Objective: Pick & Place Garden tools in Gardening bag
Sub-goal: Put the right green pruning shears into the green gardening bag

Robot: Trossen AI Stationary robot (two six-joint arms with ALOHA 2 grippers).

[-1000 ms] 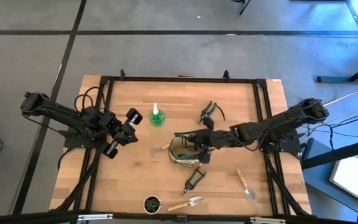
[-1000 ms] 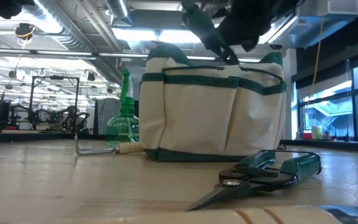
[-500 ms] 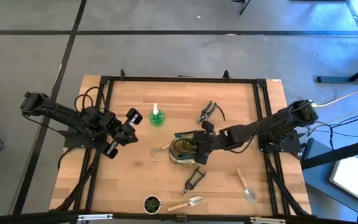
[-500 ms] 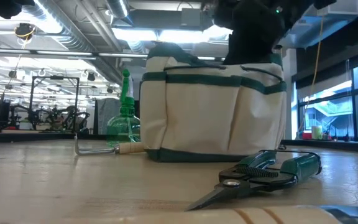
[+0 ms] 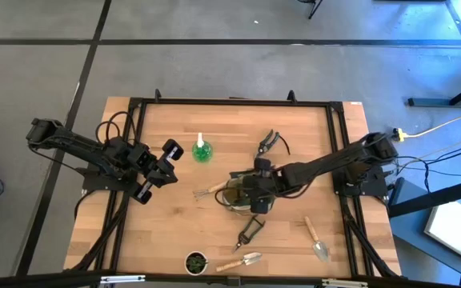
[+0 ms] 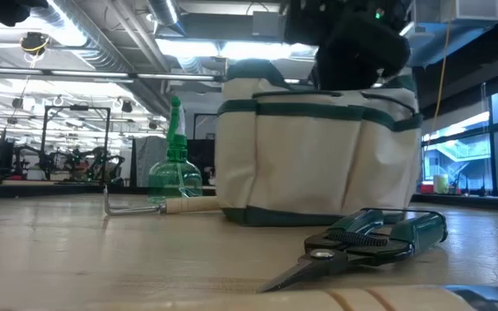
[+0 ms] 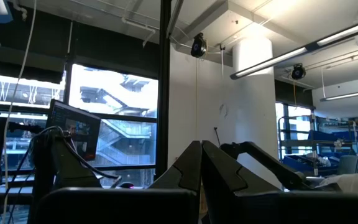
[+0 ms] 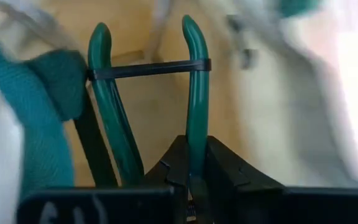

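The right claw (image 5: 250, 190) is positioned over the mouth of the gardening bag (image 5: 232, 196) near the table's (image 5: 166, 232) centre. It is clamped on one green handle of a pair of pruners (image 8: 148, 118), whose handles are seen inside the bag. The left claw (image 5: 169, 151) is held closed and empty above the table's left side. A spray bottle (image 5: 202, 150), a fork (image 5: 206, 191), two further pruners (image 5: 249, 232) (image 5: 269, 144) and two trowels (image 5: 317, 239) (image 5: 239, 261) lie around the bag.
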